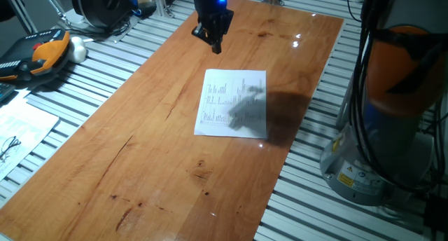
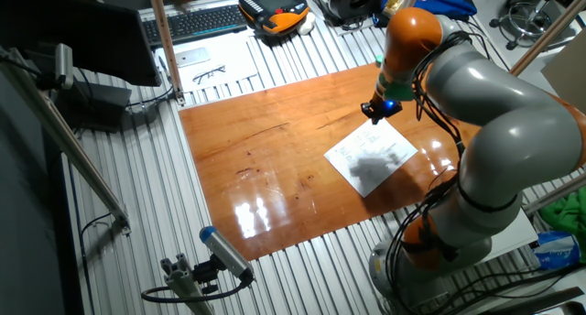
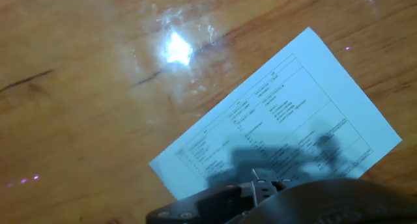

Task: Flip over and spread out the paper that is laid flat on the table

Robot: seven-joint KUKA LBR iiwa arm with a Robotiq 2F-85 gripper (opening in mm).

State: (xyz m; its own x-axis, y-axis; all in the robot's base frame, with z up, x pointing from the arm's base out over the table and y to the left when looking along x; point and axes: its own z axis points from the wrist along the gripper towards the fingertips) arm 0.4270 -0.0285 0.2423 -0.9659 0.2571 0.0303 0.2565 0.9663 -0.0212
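The paper (image 1: 233,103) lay flat, printed side up, near the right edge of the table (image 1: 140,150), so the flip looked done. The gripper (image 1: 212,36) hung above its far edge, holding nothing; its fingers were shut.

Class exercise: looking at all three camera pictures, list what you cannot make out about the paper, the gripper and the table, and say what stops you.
- The paper's text: too small and blurred in every view.
- Its underside: hidden against the table.
- Its near edge in the hand view: covered by the dark gripper body.
- The gripper: a dark shape in both fixed views, fingers only partly seen in the hand view, though it is shut.
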